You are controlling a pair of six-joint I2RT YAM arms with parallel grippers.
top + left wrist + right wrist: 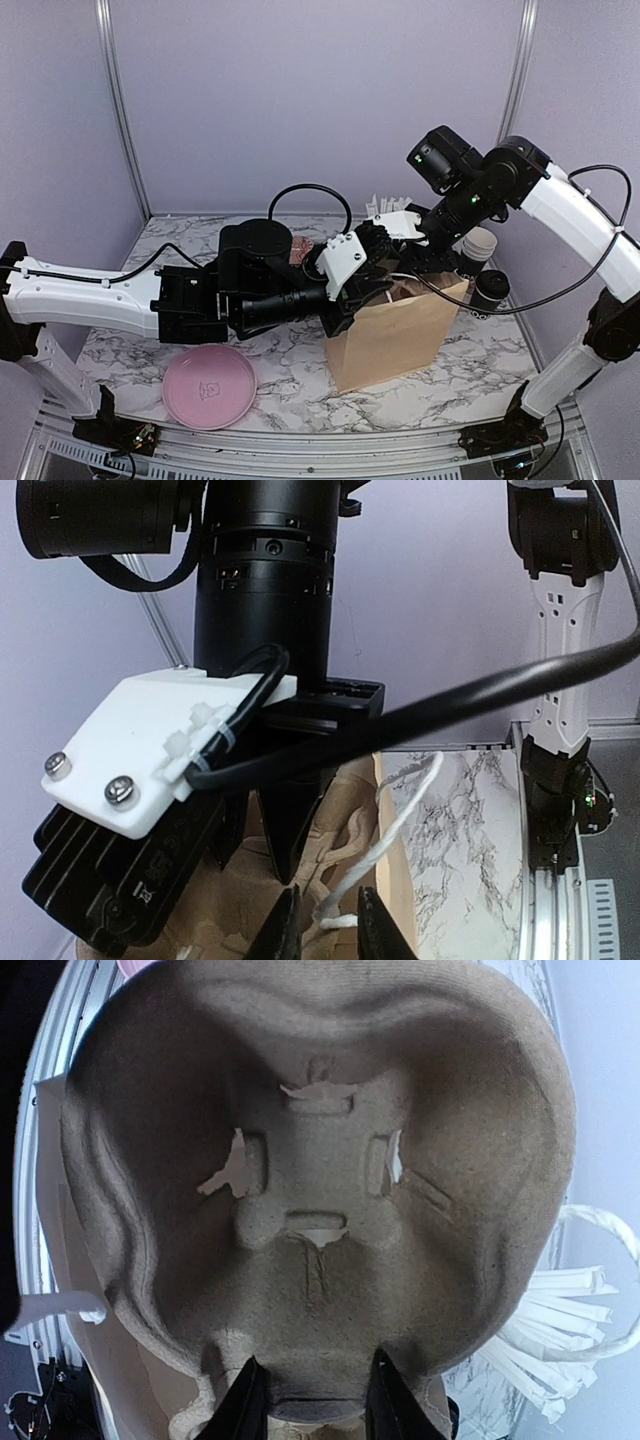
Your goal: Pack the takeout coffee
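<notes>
Right jaws: the right gripper (315, 1370) sits nearest its wrist lens, with both fingers clamped on the near rim of the pulp carrier (320, 1160).
Pulp carrier: brown moulded pulp that fills the right wrist view. It has a raised centre with four slots, and pale torn flecks show at them. From above it hangs at the mouth of the paper bag (400, 335).
Left jaws: the left gripper (328, 895) has its fingers drawn close with a narrow gap. The bag's white cord handle (400, 810) runs down between them. Whether they pinch it cannot be told.
Paper bag: brown and upright on the marble table (280, 340), right of centre, with both grippers at its open top.
Coffee, place: a stack of nested cups and one lidded cup stand on the table just right of the bag, near the right wall and under the right arm. Neither is in the bag.
Coffee, axis: both appear upright, with the long axis vertical. The rear stack (480, 243) turns its open mouth up toward the top camera.
Coffee, look: the rear stack is black with a cream-white inside and is partly hidden by the arm. The front cup (490, 288) is black with a dark top and pale marks low on its wall, too small to read.
Straws: white straws (555, 1315) lie beside the carrier's right edge.
Cable: a black cable (450, 715) crosses the left wrist view.
Plate: a pink plate (208, 387) lies at the table's near left, well apart from the bag.
</notes>
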